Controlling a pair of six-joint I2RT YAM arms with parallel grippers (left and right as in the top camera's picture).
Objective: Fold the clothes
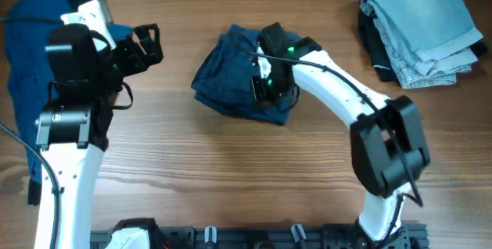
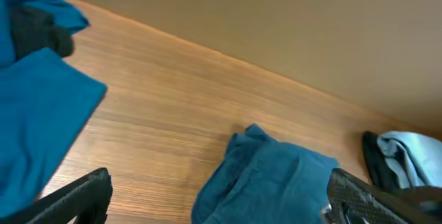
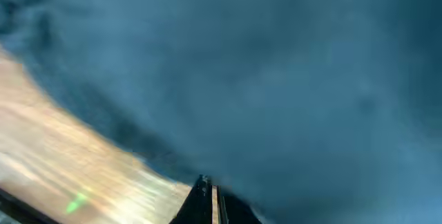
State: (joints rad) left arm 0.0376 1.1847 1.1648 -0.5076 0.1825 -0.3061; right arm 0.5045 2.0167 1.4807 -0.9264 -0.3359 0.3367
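We judge the fold on the dark blue garment (image 1: 223,80) at mid-frame nearly done. Our right gripper (image 1: 267,76) presses into it, with its fingers shut. Our left gripper (image 1: 152,45) hangs wide open and empty. The next move likely opens the right gripper and leaves the garment at mid-frame.

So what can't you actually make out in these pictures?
- Right tool: pinching or only pressing the dark blue garment? Overhead, its own body hides the grip; the right wrist view is blurred cloth.
- Blue pile: overhead, the left arm covers part and the frame edge cuts it.
- Dark garment under the folded jeans: mostly covered overhead.
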